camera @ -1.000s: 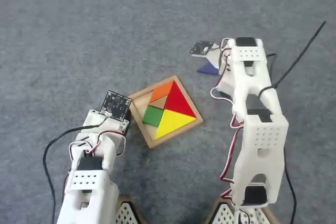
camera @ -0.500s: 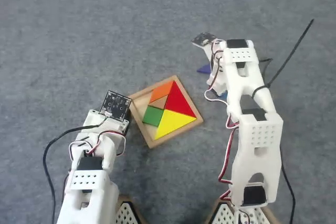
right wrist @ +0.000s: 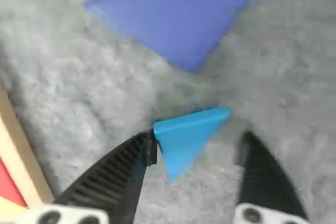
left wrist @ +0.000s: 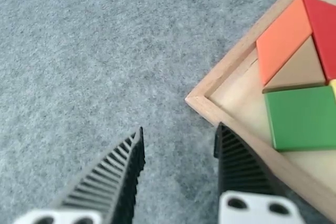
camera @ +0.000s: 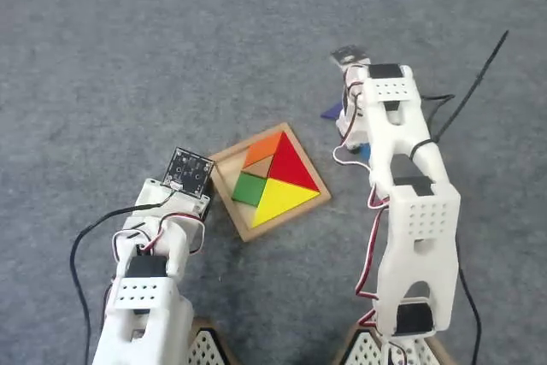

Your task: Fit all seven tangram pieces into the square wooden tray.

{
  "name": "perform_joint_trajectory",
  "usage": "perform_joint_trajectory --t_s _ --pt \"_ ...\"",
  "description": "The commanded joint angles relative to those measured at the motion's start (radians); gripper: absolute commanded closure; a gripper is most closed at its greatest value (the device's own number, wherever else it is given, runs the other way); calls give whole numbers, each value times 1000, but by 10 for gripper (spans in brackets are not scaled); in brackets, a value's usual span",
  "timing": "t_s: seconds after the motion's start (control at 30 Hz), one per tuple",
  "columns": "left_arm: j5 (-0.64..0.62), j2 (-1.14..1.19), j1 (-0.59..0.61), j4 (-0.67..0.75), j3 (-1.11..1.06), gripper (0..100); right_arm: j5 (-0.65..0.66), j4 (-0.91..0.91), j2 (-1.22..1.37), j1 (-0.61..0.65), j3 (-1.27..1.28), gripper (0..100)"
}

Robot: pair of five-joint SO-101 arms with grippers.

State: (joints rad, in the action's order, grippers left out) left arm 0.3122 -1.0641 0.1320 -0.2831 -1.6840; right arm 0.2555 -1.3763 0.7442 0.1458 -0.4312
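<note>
The square wooden tray [camera: 249, 231] lies mid-table holding orange [camera: 262, 147], tan [camera: 259, 167], red [camera: 291, 164], green [camera: 249, 188] and yellow [camera: 280, 199] pieces. My left gripper [left wrist: 179, 132] is open just off the tray's corner [left wrist: 197, 100], with bare carpet between its fingers. To the tray's right, my right gripper [right wrist: 197, 140] is open low over the carpet. A small light blue triangle [right wrist: 188, 134] lies between its fingers; one finger [right wrist: 137, 157] touches its edge and the other stands apart. A dark blue triangle [right wrist: 181, 17] lies just beyond it on the carpet.
Grey carpet covers the table, with open room on the far and left sides. The tray's rim [right wrist: 14, 148] and the red piece [right wrist: 7, 190] are close beside the right gripper. In the high view the right arm [camera: 402, 151] hides most of both blue pieces.
The right arm's wrist has swung over the blue pieces and lowered, covering more of the dark blue triangle. The light blue triangle now peeks out by the arm. The left arm stayed still.
</note>
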Motion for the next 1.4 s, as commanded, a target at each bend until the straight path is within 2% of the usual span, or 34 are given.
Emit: perform_joint_trajectory --t_s 0.0,0.43,0.63,0.87,1.13,1.3,1.37 --pt "-8 -23 -2 -6 8 797 -106 8 -5 21 -37 871" --pt "-8 -23 -2 -6 8 797 -365 -5 -22 31 -37 869" --pt "-8 -23 -2 -6 8 797 -466 5 -27 44 -37 785" --pt "-8 -23 -2 -6 8 796 -597 93 -28 38 -37 818" --pt "-8 -23 -2 -6 8 796 -612 94 -19 33 -29 822" --pt "-8 -23 -2 -6 8 796 -612 94 -18 35 -29 911" --pt "-8 -23 -2 -6 8 796 -611 84 -18 35 -29 913"
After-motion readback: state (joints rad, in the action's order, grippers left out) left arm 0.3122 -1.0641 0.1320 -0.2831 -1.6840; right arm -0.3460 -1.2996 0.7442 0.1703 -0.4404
